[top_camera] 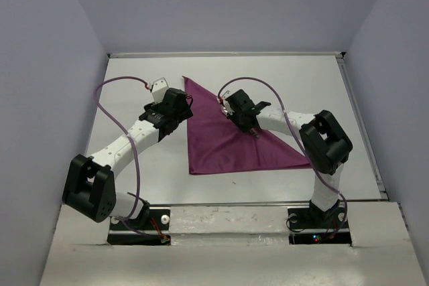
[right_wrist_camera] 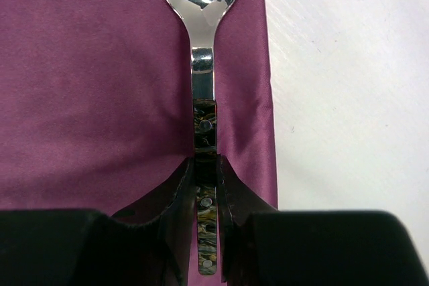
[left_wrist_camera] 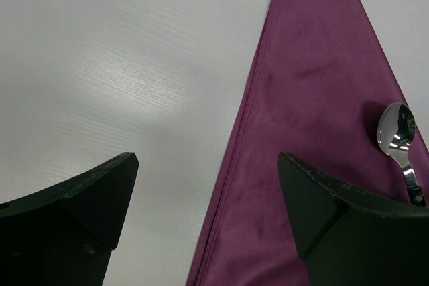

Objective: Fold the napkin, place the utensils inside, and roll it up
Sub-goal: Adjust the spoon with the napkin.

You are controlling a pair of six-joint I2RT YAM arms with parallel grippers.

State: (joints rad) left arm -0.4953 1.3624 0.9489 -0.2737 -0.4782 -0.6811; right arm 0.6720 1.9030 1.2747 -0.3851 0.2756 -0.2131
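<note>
The plum napkin [top_camera: 221, 145] lies folded into a triangle on the white table, one tip pointing to the far side. My right gripper [top_camera: 249, 127] hovers over its long right edge, shut on the dark patterned handle of a spoon [right_wrist_camera: 203, 65]. The shiny bowl points away from the fingers [right_wrist_camera: 175, 192] and sits over the napkin [right_wrist_camera: 100, 85] close to its edge. My left gripper [top_camera: 182, 113] is above the napkin's left hem [left_wrist_camera: 234, 152], and it [left_wrist_camera: 208, 165] is open with nothing between its fingers [left_wrist_camera: 100, 192]. The spoon's bowl [left_wrist_camera: 395, 128] shows at the right of the left wrist view.
Purple cables [top_camera: 110, 108] loop from both arms above the table. White walls close in the table on three sides, with a metal rail [top_camera: 362, 125] along the right edge. Bare white table [left_wrist_camera: 120, 65] lies left of the napkin.
</note>
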